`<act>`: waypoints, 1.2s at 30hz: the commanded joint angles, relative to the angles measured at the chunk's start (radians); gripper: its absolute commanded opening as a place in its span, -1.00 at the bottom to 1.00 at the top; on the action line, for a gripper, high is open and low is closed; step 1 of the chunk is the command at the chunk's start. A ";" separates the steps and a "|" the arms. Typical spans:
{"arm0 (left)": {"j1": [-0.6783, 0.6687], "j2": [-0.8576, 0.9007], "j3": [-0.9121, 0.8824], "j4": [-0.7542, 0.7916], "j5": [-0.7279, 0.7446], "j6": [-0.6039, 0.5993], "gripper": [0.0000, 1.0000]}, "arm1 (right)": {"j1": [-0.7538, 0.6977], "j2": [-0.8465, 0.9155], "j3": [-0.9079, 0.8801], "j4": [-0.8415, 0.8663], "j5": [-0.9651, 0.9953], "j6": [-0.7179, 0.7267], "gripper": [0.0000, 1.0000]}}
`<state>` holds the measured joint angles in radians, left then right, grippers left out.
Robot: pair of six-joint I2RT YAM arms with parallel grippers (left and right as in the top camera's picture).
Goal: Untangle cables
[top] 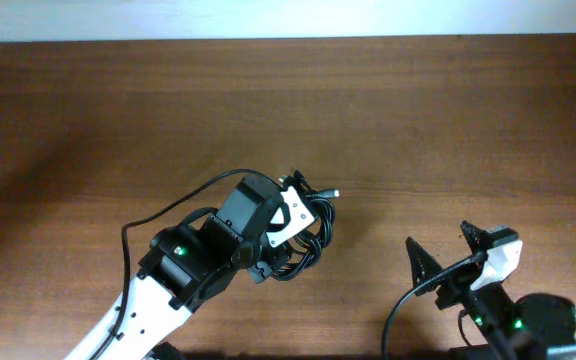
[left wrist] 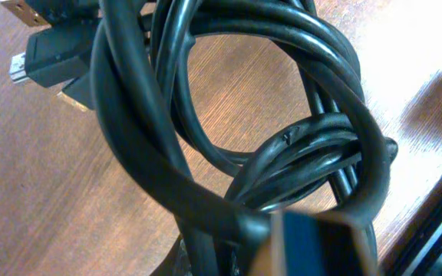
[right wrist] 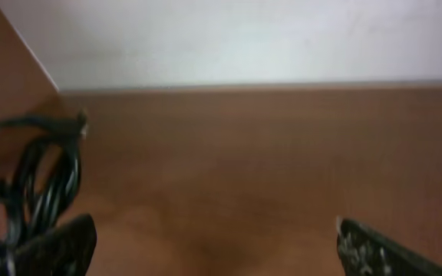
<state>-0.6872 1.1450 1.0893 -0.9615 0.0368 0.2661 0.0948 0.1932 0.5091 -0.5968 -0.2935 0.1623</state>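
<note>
Left pincer (top: 303, 222) clamped on the cables (top: 314, 246) mid-frame, bundle running up-down, one plug (top: 332, 193) pointing right. Right pincer (top: 436, 236) wide apart lower right. Loads of tabletop (top: 268, 100) toward the top edge.

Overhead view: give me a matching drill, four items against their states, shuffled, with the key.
Column one:
1. left gripper
2. right gripper
3. cables
4. table

Column two:
A. open, nothing between its fingers
B. brown woodgrain
C. shut on the cables
D. black, looped in a tangle

Pairs: 1-C, 2-A, 3-D, 4-B
</note>
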 commanded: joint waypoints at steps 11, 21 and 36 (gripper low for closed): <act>-0.002 -0.068 0.000 0.002 0.089 0.337 -1.00 | -0.005 0.304 0.203 -0.095 -0.345 -0.050 0.97; 0.072 -0.071 0.000 0.106 0.098 0.166 -1.00 | -0.004 0.304 0.203 -0.069 -0.534 -0.059 0.98; 0.086 0.068 0.001 0.093 0.484 -0.063 -1.00 | -0.004 0.304 0.203 -0.035 -0.758 -0.395 0.97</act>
<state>-0.6052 1.2064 1.0893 -0.8719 0.4057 0.2226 0.0940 0.4969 0.6941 -0.6350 -1.0348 -0.1757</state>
